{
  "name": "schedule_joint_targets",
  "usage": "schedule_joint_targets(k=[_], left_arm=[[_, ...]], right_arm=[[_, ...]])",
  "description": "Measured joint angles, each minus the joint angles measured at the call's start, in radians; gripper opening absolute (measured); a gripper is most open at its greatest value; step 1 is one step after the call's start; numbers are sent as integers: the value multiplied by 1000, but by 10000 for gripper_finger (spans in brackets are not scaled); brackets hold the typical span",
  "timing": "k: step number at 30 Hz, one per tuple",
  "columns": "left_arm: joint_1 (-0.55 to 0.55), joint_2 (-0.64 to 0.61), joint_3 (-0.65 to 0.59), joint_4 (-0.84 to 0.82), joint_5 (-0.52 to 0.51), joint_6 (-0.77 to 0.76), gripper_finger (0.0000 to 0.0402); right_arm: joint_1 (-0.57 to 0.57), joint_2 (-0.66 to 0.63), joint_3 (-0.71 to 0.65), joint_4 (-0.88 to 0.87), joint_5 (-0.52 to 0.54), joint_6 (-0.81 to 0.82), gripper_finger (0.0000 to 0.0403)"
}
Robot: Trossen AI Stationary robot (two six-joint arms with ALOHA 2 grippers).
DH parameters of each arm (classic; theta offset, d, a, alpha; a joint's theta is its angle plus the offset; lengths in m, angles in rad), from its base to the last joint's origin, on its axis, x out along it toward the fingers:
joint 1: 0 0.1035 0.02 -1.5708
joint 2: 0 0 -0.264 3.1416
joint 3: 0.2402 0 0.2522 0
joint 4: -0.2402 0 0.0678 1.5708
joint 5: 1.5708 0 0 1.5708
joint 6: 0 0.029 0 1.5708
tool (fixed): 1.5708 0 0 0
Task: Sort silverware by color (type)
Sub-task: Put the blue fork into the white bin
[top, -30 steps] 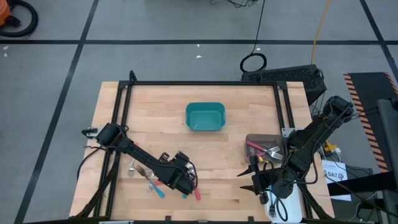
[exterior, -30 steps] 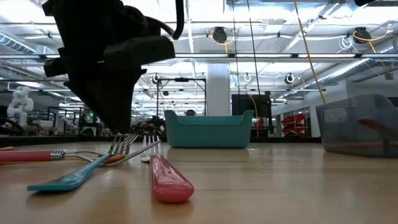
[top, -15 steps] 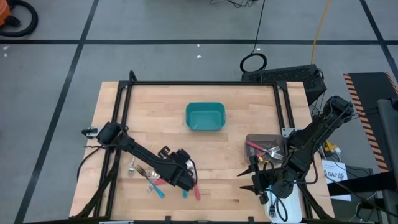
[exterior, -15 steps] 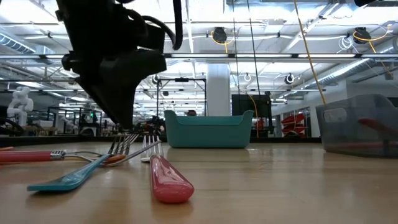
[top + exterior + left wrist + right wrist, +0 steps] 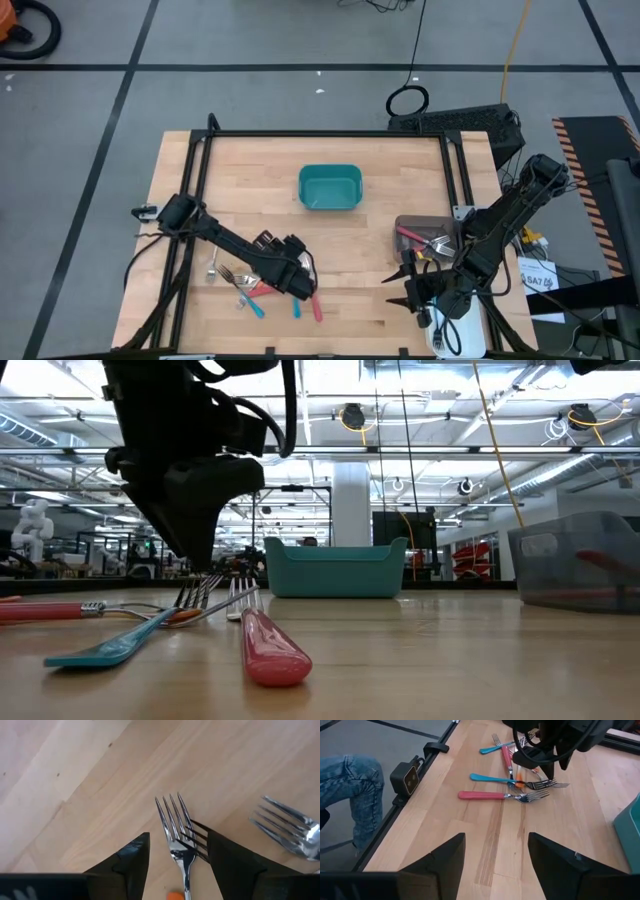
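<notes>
Several forks with red, teal and orange handles lie loose on the wooden table near its front left (image 5: pixel 262 292). My left gripper (image 5: pixel 177 834) (image 5: pixel 297 288) is open and points steeply down over them. Its fingers stand on either side of the tines of a fork (image 5: pixel 172 820), beside whose neck an orange handle end (image 5: pixel 174 896) just shows. A second fork's tines (image 5: pixel 198 839) run under one finger. My right gripper (image 5: pixel 496 836) (image 5: pixel 398 288) waits open near the table's front right, holding nothing.
A teal bin (image 5: pixel 330 187) stands at the table's far middle. A clear grey bin (image 5: pixel 425 238) holding forks is at the right. A black frame (image 5: pixel 200 160) runs along the table's sides. A person's leg in jeans (image 5: pixel 350 790) stands beside the table's front edge.
My left gripper has drifted a little toward the table's far left and has rolled about its own axis, staying low over the forks. A teal handle near the front edge has come out from under it. The forks have not moved.
</notes>
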Motion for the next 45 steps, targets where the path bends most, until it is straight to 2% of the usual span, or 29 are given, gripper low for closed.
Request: schedule_joint_targets(k=[10,18,21,25,29,32,35,39,45], left_arm=[[24,2,0,6,22,8,198],[24,2,-3,68,24,108,198],[24,2,-3,69,24,167,198],[27,2,-3,66,27,356,198],[65,2,-4,50,125,524,198],[99,3,-4,50,151,595,198],[133,3,-4,50,175,626,197],[165,-3,-4,54,268,664,197],[184,-3,-4,77,302,700,197]], right_arm=[[0,0,0,-5,0,1,210],[0,0,0,-5,0,1,210],[0,0,0,-5,0,1,210],[0,0,0,-5,0,1,210],[0,0,0,-5,0,-16,210],[0,0,0,-5,0,-27,210],[0,0,0,-5,0,-26,210],[0,0,0,-5,0,-26,210],[0,0,0,-5,-2,-26,210]])
